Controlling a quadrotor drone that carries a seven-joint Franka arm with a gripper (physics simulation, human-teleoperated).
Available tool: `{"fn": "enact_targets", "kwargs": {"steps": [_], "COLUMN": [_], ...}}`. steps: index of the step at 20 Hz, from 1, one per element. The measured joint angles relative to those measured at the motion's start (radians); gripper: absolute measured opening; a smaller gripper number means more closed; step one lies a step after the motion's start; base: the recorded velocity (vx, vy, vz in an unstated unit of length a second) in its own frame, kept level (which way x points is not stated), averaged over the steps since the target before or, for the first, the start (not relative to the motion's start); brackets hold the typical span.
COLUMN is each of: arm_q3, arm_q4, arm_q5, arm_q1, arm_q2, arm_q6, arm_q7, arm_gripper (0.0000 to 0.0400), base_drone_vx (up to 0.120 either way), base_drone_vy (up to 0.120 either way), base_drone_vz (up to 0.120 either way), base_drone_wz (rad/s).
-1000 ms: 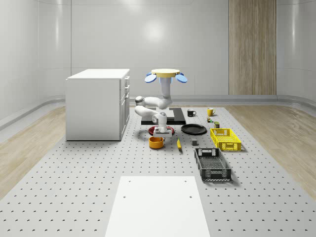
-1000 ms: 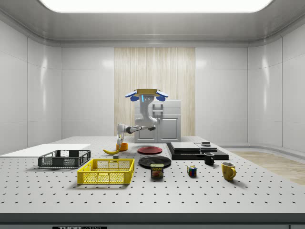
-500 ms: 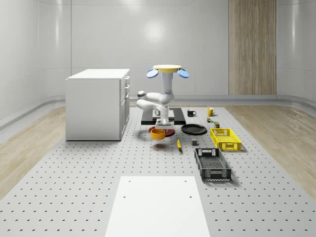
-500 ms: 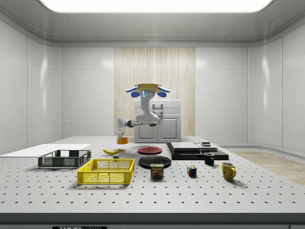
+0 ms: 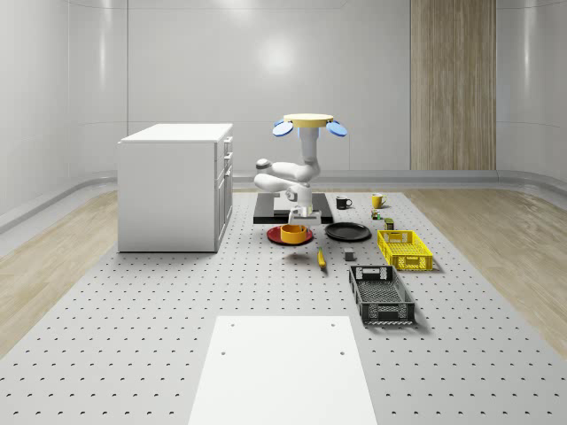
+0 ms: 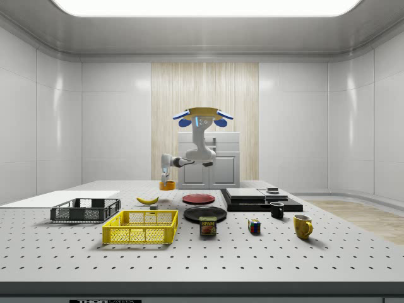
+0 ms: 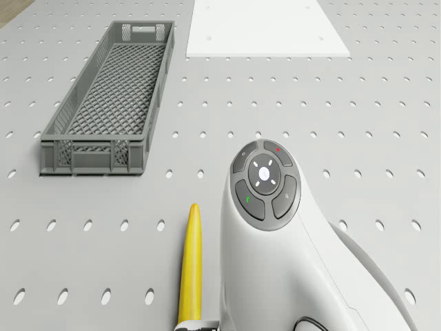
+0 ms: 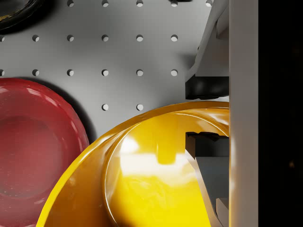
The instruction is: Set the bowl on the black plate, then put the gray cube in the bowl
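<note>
Whole-scene view: drone (image 5: pixel 309 123) hovers above the surface (image 5: pixel 159 301), arm bent down; gripper (image 5: pixel 299 218) carries the yellow bowl (image 5: pixel 294 232) in the air in front of the red plate (image 5: pixel 277 236), black plate (image 5: pixel 347 232) beside it. Side view: bowl (image 6: pixel 167 185) hangs clear of the surface. Drone view: banana (image 7: pixel 190 265), grey crate (image 7: pixel 107 98). Wrist view: gripper (image 8: pixel 206 111) fingers (image 8: pixel 207 87) clamped across the bowl (image 8: pixel 142 179) rim, one inside, one outside.

orange bowl (image 5: pixel 293 233), red plate (image 5: pixel 276 235), black plate (image 5: pixel 347 232)
</note>
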Motion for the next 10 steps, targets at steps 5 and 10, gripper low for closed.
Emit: {"fn": "enact_targets", "kwargs": {"steps": [5, 10], "arm_q3": [0.001, 0.002], "arm_q4": [0.0, 0.0], "arm_q5": [0.002, 0.004], "arm_q1": [-0.001, -0.002], "arm_q2": [-0.003, -0.006], "arm_q6": [0.003, 0.006], "arm_q7": [0.001, 0.001], "arm_gripper": [0.01, 0.01], "base_drone_vx": [-0.12, -0.12], "base_drone_vy": [0.12, 0.12], "base_drone_vz": [0.0, 0.0], "base_drone_wz": [0.0, 0.0]}}
